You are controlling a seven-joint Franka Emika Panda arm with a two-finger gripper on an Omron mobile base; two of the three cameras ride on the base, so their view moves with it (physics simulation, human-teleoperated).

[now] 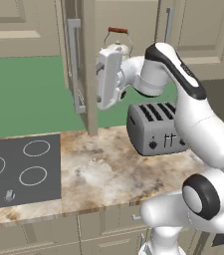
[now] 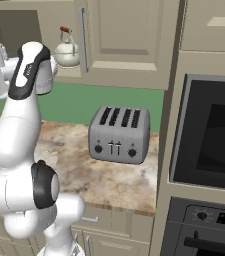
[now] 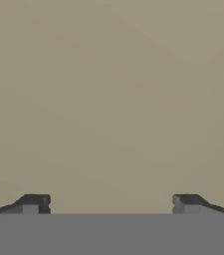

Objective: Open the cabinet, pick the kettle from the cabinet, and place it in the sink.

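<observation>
Claw (image 3: 111, 203) jaws wide apart, nothing between them; my hand view faces flat beige surface, close up. Squat cream-white kettle (image 1: 118, 49), arched wire handle with reddish-brown bar, sits upright on the shelf of the tall beige cabinet (image 1: 89, 74), whose left door stands swung out edge-on. From the left base view, kettle lies just beyond and slightly above the white hand, partly hidden by it. Grey four-slot toaster (image 1: 154, 128) on the marbled counter (image 1: 98, 169) below. I judge the reach must go forward and up into the opening.
</observation>
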